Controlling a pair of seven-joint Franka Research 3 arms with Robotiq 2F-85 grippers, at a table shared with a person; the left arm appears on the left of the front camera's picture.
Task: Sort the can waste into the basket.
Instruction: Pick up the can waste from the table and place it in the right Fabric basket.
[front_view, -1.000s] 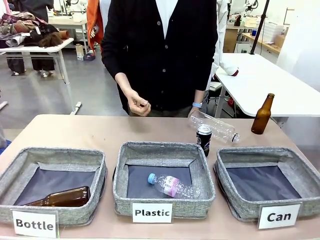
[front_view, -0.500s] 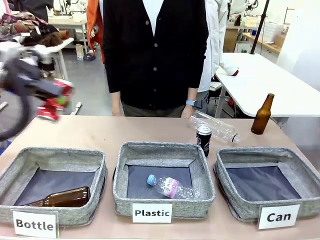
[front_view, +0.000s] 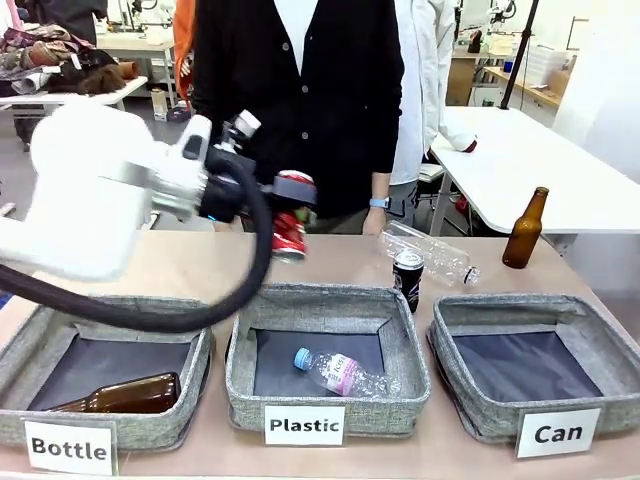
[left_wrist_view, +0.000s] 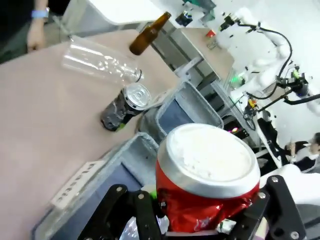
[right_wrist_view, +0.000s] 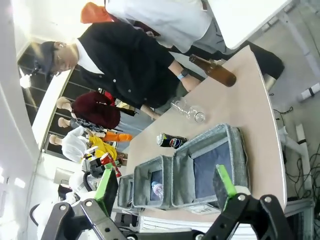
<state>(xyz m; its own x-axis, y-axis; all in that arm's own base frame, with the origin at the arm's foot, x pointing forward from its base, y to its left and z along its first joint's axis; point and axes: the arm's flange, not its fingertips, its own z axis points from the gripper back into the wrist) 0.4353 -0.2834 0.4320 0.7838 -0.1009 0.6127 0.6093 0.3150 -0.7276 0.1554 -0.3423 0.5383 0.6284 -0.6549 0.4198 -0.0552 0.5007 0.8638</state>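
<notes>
Starting nearest you, three grey woven baskets line the front of the table (front_view: 180, 265). The Can basket (front_view: 490, 415) on the right shows only its dark bottom. The middle Plastic basket (front_view: 330, 400) holds a blue-capped plastic bottle (front_view: 345, 372), and the Bottle basket (front_view: 120, 425) on the left holds a brown glass bottle (front_view: 125, 395) on its side.

Above the far edge of the Plastic basket, your left hand (front_view: 283, 212) pinches the crushed red can (front_view: 291, 238) across its crumpled body. It is probably light, thin-walled and slick, so it may buckle if squeezed harder. The black can (front_view: 407, 278) stands upright on the table just behind the Plastic basket's far right corner. It looks light and easy to tip, so grip it around the middle.

Beyond it lie a second clear bottle (front_view: 430, 255), an upright brown bottle (front_view: 525, 228) and a person (front_view: 300, 100). Your right hand (right_wrist_view: 165, 185) hangs spread and empty, off the table.
</notes>
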